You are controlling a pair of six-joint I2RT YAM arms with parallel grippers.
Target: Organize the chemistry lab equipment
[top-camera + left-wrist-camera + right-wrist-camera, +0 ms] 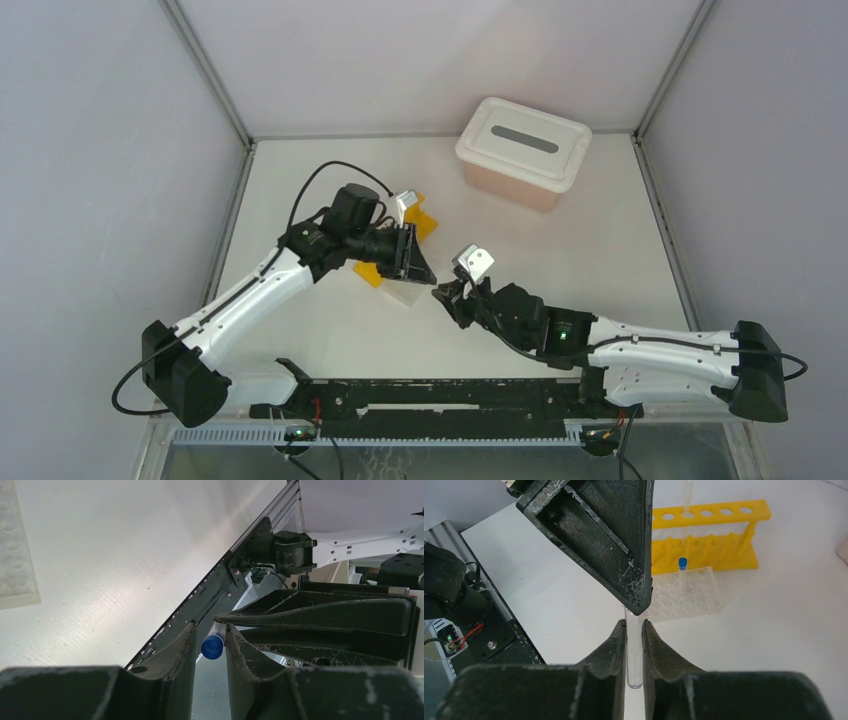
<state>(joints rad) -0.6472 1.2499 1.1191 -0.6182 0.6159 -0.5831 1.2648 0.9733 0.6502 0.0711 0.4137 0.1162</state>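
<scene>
My right gripper (pixel 634 625) is shut on a clear tube (pixel 634 652) and holds it above the table. The tube's blue cap (pixel 213 645) sits between the fingertips of my left gripper (pixel 210 630), touching one finger, with a slim gap at the other. The two grippers meet tip to tip (pixel 436 285), just in front of the racks. Behind them stands the yellow tube rack (pixel 709 535) with a thin dropper (pixel 686 495) in one hole. The small clear grid rack (pixel 684 597) in front of it holds one blue-capped tube (pixel 682 565).
The large pink tub (pixel 510 185) with its white slotted lid (pixel 525 137) stands at the back right. The black rail (pixel 440 395) that carries the arm bases runs along the near edge. Grey walls enclose the table on three sides.
</scene>
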